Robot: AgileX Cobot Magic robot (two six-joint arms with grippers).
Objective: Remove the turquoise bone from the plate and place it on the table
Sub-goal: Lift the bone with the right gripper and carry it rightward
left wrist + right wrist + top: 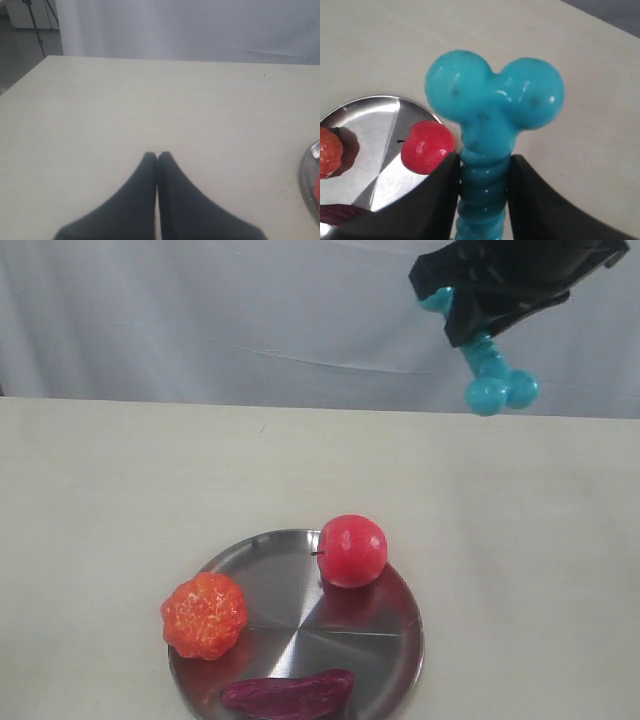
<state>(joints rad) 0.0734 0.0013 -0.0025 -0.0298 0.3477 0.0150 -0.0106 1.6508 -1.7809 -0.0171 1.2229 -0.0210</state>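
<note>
Right gripper (478, 335), clamped on the turquoise ribbed rubber bone (488, 365), holds it high beyond the round silver plate (300, 620); lowering onto the cream bench (540, 540) likely follows.

High at the upper right, the black right pincer (478, 332) clamps the ribbed shaft of the turquoise bone (497, 380). The bone hangs tilted in the air, one knobbed end pointing down, clear of the bench (120, 500) and well apart from the plate (300, 612). The silver plate lies near the front edge. It holds a red apple (352, 551) at its far rim, an orange knobbly toy (204, 615) on its left rim and a dark purple toy (288, 693) at its near edge. A white curtain (200, 310) hangs behind.
</note>
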